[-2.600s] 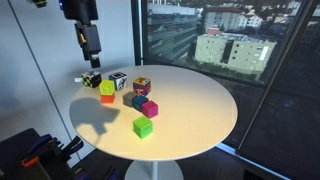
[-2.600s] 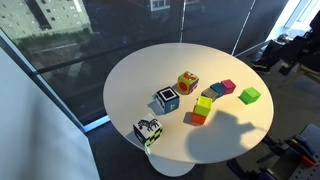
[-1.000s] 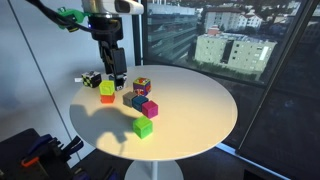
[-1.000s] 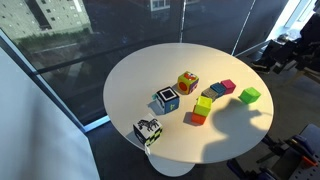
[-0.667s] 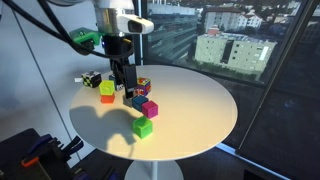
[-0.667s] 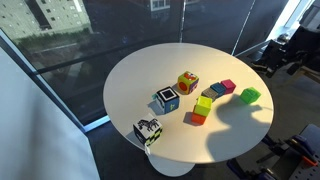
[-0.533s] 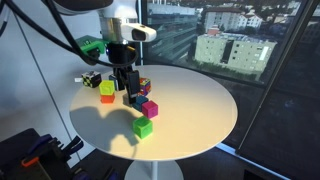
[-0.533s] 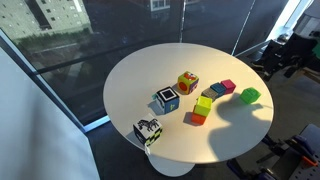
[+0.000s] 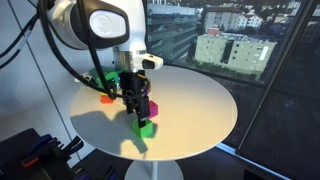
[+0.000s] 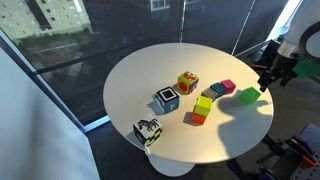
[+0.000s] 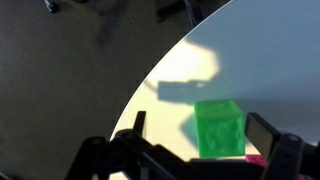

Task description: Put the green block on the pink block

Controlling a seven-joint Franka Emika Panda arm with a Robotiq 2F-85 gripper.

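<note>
The green block [image 9: 144,127] sits on the round white table [image 9: 200,100] near its edge, also in the other exterior view [image 10: 248,95]. In the wrist view the green block [image 11: 219,128] lies between my open fingers. My gripper [image 9: 134,112] hangs just above the block and is open and empty; it also shows in an exterior view [image 10: 267,82] and in the wrist view [image 11: 200,130]. The pink block [image 10: 227,87] stands close beside the green one, partly hidden behind my gripper in an exterior view [image 9: 151,107]. A pink sliver [image 11: 256,159] shows in the wrist view.
A yellow-green piece on an orange block [image 10: 202,108], a dark blue block [image 10: 210,93], a multicoloured cube [image 10: 187,82], a black-and-white patterned cube [image 10: 167,99] and a small cube near the rim [image 10: 147,131] stand on the table. The table edge is close to the green block.
My arm has swung from the far side of the table, over the cluster of blocks, and come down over the green block. The blocks have not moved.
</note>
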